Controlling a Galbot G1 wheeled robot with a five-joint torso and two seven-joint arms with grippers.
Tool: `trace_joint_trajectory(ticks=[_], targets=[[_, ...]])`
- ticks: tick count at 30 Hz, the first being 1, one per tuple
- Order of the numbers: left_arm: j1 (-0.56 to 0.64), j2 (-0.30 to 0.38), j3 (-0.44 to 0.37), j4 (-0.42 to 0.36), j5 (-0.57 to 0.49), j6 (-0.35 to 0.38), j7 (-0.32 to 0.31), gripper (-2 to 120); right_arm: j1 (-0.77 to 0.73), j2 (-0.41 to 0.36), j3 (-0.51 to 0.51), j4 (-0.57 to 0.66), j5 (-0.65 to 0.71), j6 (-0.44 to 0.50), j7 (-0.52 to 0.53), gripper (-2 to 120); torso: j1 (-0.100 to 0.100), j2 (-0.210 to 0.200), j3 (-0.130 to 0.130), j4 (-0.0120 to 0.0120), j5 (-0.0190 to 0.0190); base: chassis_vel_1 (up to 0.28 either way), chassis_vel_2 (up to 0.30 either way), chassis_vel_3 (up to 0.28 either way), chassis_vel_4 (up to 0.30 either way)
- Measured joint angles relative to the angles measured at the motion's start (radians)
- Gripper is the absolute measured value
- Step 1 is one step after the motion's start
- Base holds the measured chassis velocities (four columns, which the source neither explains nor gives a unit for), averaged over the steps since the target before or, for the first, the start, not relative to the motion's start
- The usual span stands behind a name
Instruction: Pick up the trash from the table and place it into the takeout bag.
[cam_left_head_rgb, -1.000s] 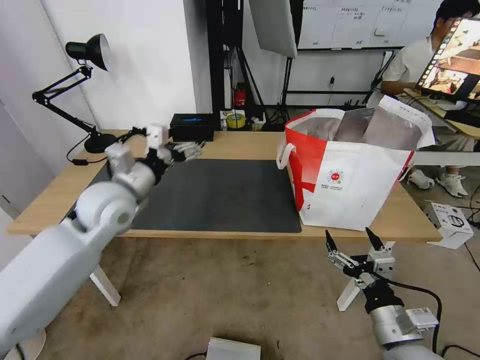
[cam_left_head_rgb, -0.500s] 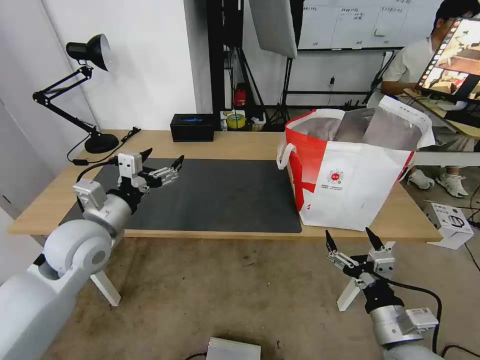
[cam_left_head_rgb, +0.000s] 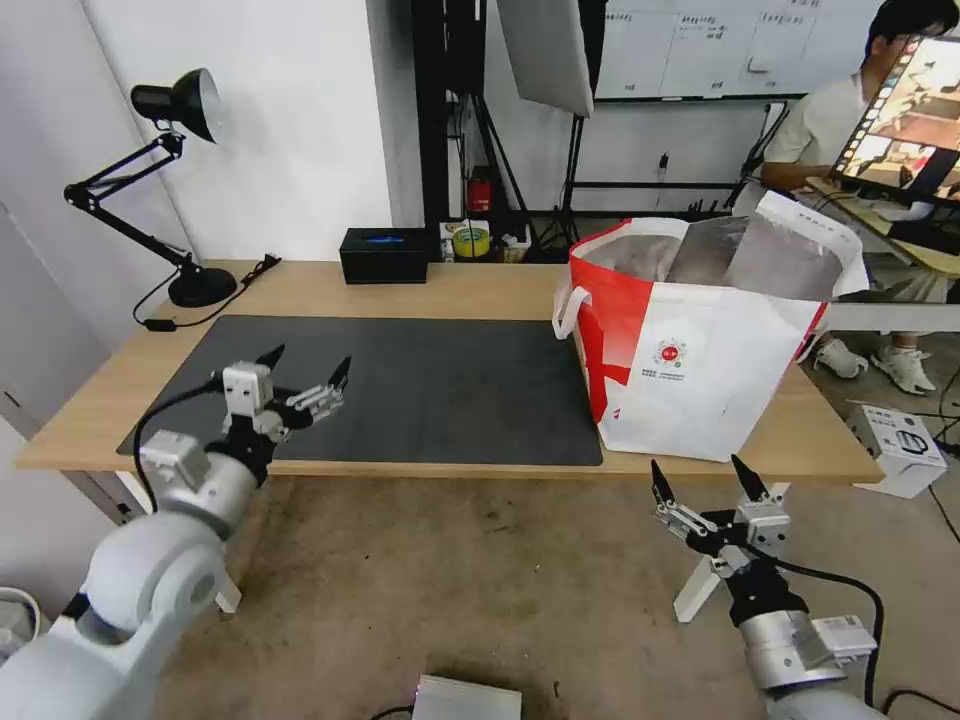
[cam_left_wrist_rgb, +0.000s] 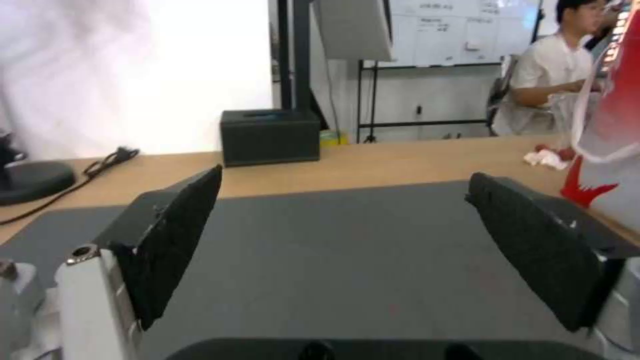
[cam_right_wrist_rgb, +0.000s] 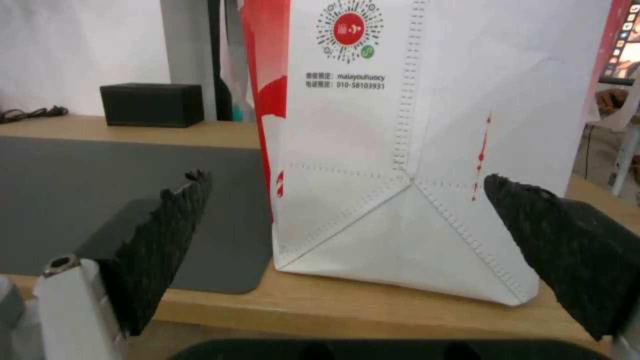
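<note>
The takeout bag (cam_left_head_rgb: 700, 340) stands open on the right end of the table (cam_left_head_rgb: 480, 290), white and red with foil lining; its front face fills the right wrist view (cam_right_wrist_rgb: 400, 150). My left gripper (cam_left_head_rgb: 305, 368) is open and empty over the near left part of the dark mat (cam_left_head_rgb: 440, 385). In the left wrist view (cam_left_wrist_rgb: 345, 177) its jaws stand wide apart over the mat. A crumpled white tissue (cam_left_wrist_rgb: 543, 158) with something red beside it lies on the wood by the bag's far corner. My right gripper (cam_left_head_rgb: 700, 468) is open in front of the table's front edge, facing the bag (cam_right_wrist_rgb: 347, 177).
A black tissue box (cam_left_head_rgb: 384, 255) sits at the table's back edge. A black desk lamp (cam_left_head_rgb: 190, 285) and its cable occupy the back left corner. A white box (cam_left_head_rgb: 903, 445) lies on the floor to the right. A person sits at a desk behind the bag.
My left arm has drawn back and down from the mat's far left corner to its near edge, gripper still open. The right arm has not moved.
</note>
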Motion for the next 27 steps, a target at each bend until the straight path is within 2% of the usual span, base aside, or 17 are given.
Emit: trace_joint_trajectory(ticks=[14, 27], targets=[[0.157, -0.158, -0.046, -0.023, 0.165, -0.061, 0.050, 100, 0.000, 0.000, 0.000, 0.000, 0.000, 0.000, 0.000, 100, 0.000, 0.000, 0.000, 0.0000, 0.0001, 0.000, 0.000, 0.000, 0.000], [0.187, -0.179, -0.065, -0.028, 0.206, -0.077, 0.058, 100, 0.000, 0.000, 0.000, 0.000, 0.000, 0.000, 0.000, 100, 0.000, 0.000, 0.000, 0.0000, 0.0000, 0.000, 0.000, 0.000, 0.000]])
